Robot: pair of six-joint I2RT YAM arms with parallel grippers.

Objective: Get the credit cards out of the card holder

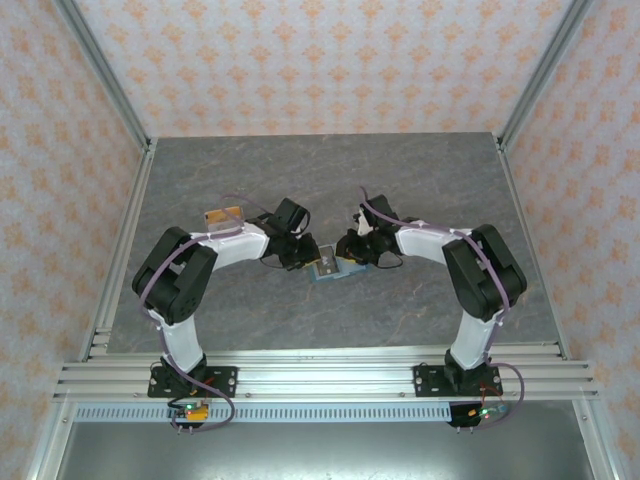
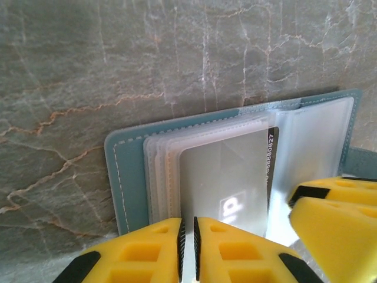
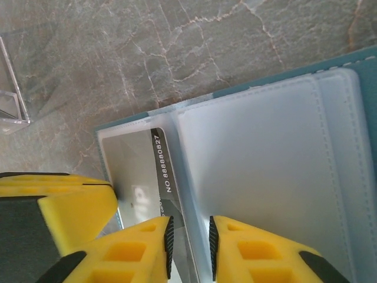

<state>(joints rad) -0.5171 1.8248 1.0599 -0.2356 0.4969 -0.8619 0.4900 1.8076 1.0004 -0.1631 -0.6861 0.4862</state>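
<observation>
The teal card holder (image 1: pixel 330 270) lies open on the grey table between both arms, its cover (image 2: pixel 126 177) under a stack of clear sleeves. A pale grey credit card (image 2: pixel 227 183) with a dark numbered stripe lies on the left sleeves. My left gripper (image 2: pixel 188 247) is slightly open at that card's near edge. In the right wrist view the same card (image 3: pixel 132 171) lies left of my right gripper (image 3: pixel 188 247), whose jaws stand slightly apart astride a clear sleeve's edge. An orange-tan card (image 1: pixel 222 214) lies on the table behind the left arm.
The two grippers sit close together over the holder; a right finger (image 2: pixel 336 218) shows beside the left one. A clear plastic box corner (image 3: pixel 12 106) stands on the table to the left. Metal frame rails border the table.
</observation>
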